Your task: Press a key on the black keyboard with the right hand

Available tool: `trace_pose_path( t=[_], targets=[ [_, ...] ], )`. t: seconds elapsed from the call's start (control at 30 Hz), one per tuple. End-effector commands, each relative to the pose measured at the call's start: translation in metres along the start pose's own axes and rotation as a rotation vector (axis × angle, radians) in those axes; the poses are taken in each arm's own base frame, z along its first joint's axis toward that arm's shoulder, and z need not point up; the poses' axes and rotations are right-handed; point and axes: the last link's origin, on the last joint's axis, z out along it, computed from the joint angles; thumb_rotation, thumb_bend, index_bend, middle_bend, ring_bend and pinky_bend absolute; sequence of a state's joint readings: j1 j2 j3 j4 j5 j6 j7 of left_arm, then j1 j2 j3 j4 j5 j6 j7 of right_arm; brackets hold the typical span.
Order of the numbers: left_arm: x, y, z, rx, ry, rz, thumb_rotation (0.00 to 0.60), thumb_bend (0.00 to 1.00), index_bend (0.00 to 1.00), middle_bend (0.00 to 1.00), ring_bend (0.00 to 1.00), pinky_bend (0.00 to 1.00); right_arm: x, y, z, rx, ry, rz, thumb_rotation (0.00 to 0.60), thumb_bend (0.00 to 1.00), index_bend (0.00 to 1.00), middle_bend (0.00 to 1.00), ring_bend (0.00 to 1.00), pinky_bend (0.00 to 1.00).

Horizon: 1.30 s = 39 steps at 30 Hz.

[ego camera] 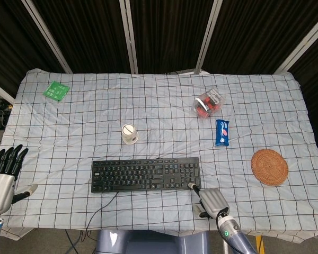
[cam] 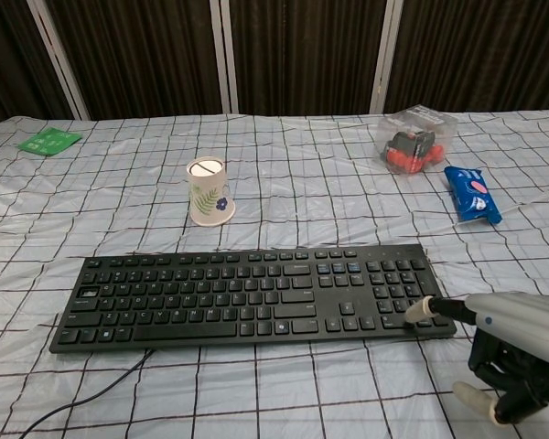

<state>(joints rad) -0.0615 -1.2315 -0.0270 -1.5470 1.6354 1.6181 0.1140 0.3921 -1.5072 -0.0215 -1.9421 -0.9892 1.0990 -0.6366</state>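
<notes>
The black keyboard [ego camera: 145,174] [cam: 256,294] lies across the near middle of the checked cloth, its cable trailing off the front left. My right hand [ego camera: 211,201] [cam: 508,352] is at the keyboard's near right corner. One finger is stretched out and its fingertip [cam: 416,311] touches the number pad's bottom keys; the other fingers are curled under. My left hand [ego camera: 2,177] hangs off the table's left front edge, fingers spread and holding nothing; the chest view does not show it.
A paper cup [ego camera: 129,133] [cam: 209,191] stands just behind the keyboard. A clear box of red items [ego camera: 208,102], a blue snack packet [ego camera: 222,132] and a round woven coaster [ego camera: 269,167] sit to the right. A green card [ego camera: 56,90] lies far left.
</notes>
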Motion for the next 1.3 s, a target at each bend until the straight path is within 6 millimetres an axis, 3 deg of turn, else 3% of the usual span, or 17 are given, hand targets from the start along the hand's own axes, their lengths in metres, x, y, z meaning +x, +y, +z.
trace_pose_path(
  t=[0.03, 0.93, 1.13, 1.3],
  targets=[
    [0.000, 0.000, 0.000, 0.001, 0.000, -0.001, 0.600, 0.07, 0.00, 0.00, 0.00, 0.00, -0.001, -0.002, 0.002, -0.001, 0.003, 0.005, 0.600, 0.45, 0.11, 0.91, 0.87, 0.74],
    [0.000, 0.000, 0.000, 0.001, -0.001, -0.003, 0.600, 0.07, 0.00, 0.00, 0.00, 0.00, -0.013, -0.005, 0.002, -0.022, -0.017, -0.002, 0.600, 0.46, 0.14, 0.91, 0.87, 0.74],
    [0.000, 0.000, 0.000, 0.001, 0.000, -0.005, 0.600, 0.07, 0.00, 0.00, 0.00, 0.00, -0.001, -0.012, 0.004, 0.001, 0.028, 0.007, 0.600, 0.46, 0.14, 0.91, 0.87, 0.74],
    [0.000, 0.000, 0.000, 0.000, -0.001, -0.005, 0.600, 0.07, 0.00, 0.00, 0.00, 0.00, 0.024, -0.020, 0.000, 0.049, 0.134, -0.014, 0.600, 0.46, 0.14, 0.91, 0.87, 0.74]
  ],
)
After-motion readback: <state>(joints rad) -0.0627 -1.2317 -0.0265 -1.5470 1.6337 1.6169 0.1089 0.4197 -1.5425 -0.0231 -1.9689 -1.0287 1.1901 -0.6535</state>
